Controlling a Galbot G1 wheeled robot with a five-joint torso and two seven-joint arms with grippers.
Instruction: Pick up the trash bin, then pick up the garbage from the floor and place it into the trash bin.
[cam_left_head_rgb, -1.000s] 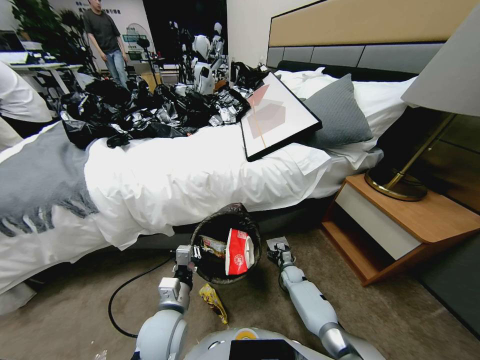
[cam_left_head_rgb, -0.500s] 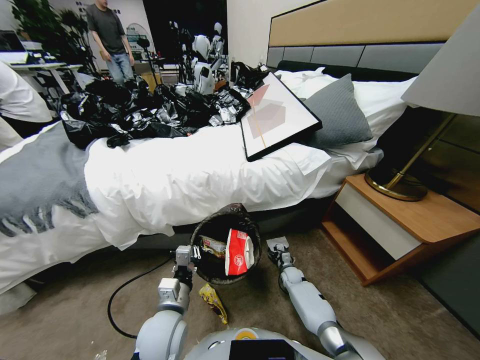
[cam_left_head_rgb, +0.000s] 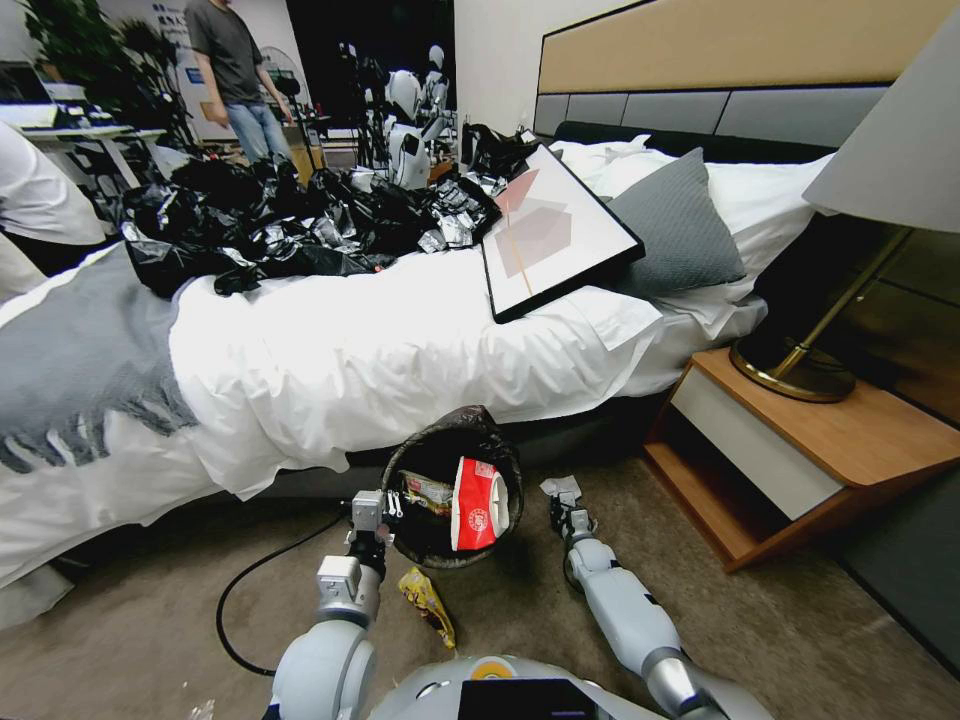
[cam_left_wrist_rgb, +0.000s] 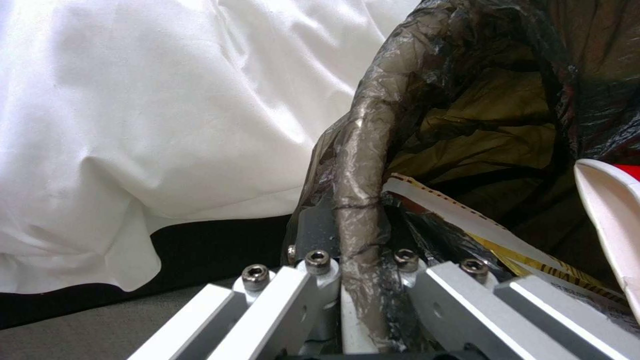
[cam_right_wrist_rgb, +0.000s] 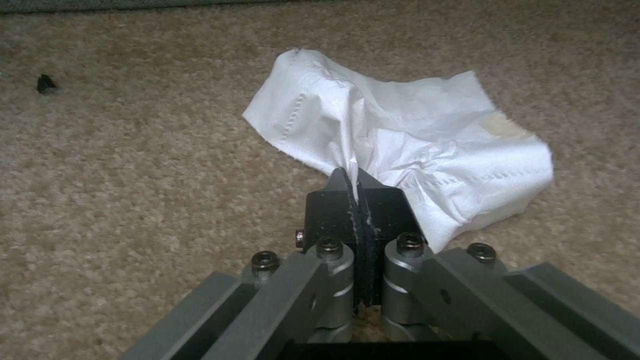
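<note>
1. Left gripper (cam_left_head_rgb: 368, 512) clamped on the bag-lined rim of the trash bin (cam_left_head_rgb: 430, 470); bin tilted, beside the bed (cam_left_head_rgb: 400, 350).
2. Red-and-white carton (cam_left_head_rgb: 478, 504) sits inside the bin.
3. Right gripper (cam_left_head_rgb: 563, 508) pinches white paper (cam_right_wrist_rgb: 413, 145) on the carpet (cam_left_head_rgb: 800, 620).
4. Yellow wrapper (cam_left_head_rgb: 427, 603) lies on the carpet, near the bin.

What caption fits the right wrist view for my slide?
Right gripper shut on a crumpled white tissue lying on the beige carpet.
</note>
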